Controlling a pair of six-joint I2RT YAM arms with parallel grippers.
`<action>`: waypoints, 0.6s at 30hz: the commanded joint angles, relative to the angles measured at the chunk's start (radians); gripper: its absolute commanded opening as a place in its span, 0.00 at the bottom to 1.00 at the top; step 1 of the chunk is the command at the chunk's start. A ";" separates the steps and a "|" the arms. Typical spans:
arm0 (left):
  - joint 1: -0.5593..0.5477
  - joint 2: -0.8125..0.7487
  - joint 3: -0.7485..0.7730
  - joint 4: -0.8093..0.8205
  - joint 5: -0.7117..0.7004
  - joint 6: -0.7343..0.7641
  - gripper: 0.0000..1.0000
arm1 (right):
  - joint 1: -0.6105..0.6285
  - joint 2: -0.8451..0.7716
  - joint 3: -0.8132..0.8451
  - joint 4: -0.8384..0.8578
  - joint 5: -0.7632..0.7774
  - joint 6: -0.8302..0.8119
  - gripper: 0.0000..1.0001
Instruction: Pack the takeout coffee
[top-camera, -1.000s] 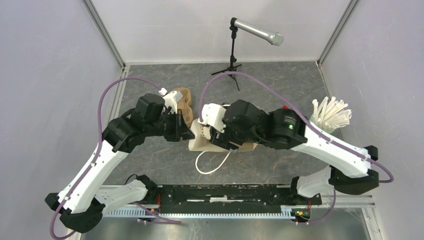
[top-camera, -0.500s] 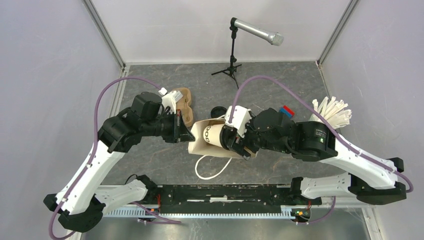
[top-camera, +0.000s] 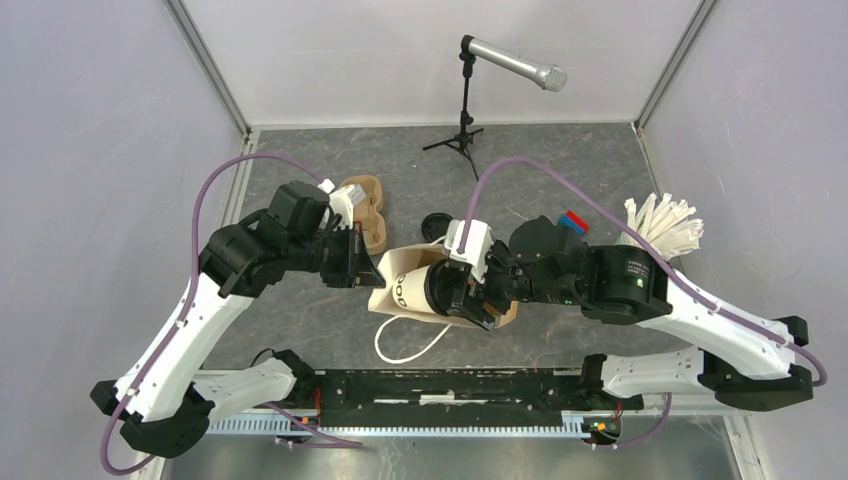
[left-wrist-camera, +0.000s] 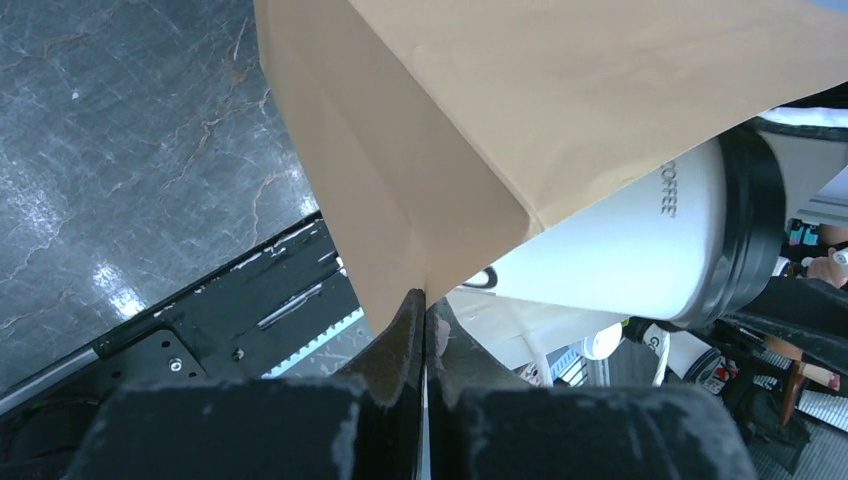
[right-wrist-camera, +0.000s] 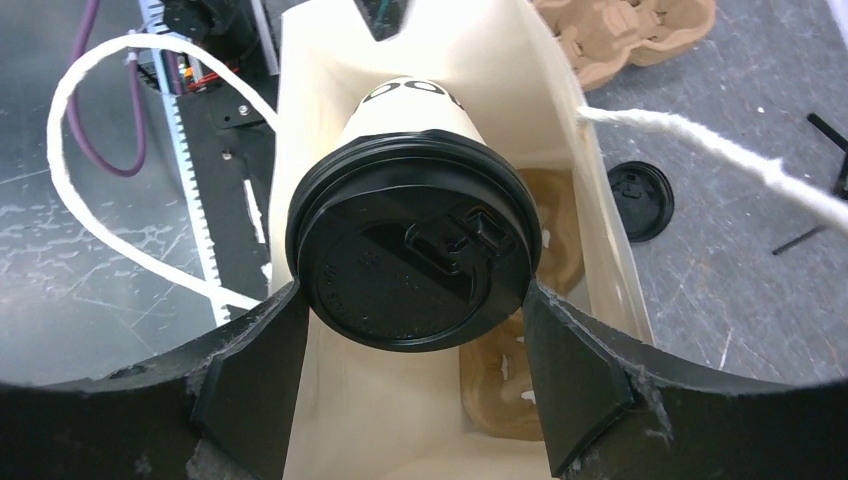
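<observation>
Top external view: nearest the arm bases, the white cord handle (right-wrist-camera: 760, 172) of the paper bag (top-camera: 392, 272) loops onto the tabletop (top-camera: 300, 320). The left gripper (top-camera: 365, 268) has its jaws pinched tight on the bag's edge. The right gripper (top-camera: 455, 298) has its jaws spread wide, clamped on the coffee cup (top-camera: 418, 290) at its black lid (right-wrist-camera: 410, 265). The cup lies slanted in the bag's open mouth, base towards the left gripper. Inside the bag, beneath the cup, sits a cardboard carrier (right-wrist-camera: 500, 380). Just beyond the bag lies a loose lid (top-camera: 435, 222), and beyond the bag's left end a second carrier (top-camera: 365, 205). Well right of the bag stands a cup of straws (top-camera: 660, 228), and farthest beyond the bag a microphone (top-camera: 512, 63) on a stand
</observation>
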 joint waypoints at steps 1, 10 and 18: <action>0.008 0.005 0.039 0.031 0.031 -0.010 0.02 | 0.001 0.002 0.030 0.036 -0.093 -0.021 0.58; 0.008 -0.029 0.016 0.045 0.036 0.064 0.02 | 0.000 -0.095 -0.070 0.177 0.179 0.066 0.56; 0.008 0.013 0.069 -0.018 -0.015 0.034 0.02 | 0.001 -0.077 -0.179 0.210 0.072 0.103 0.56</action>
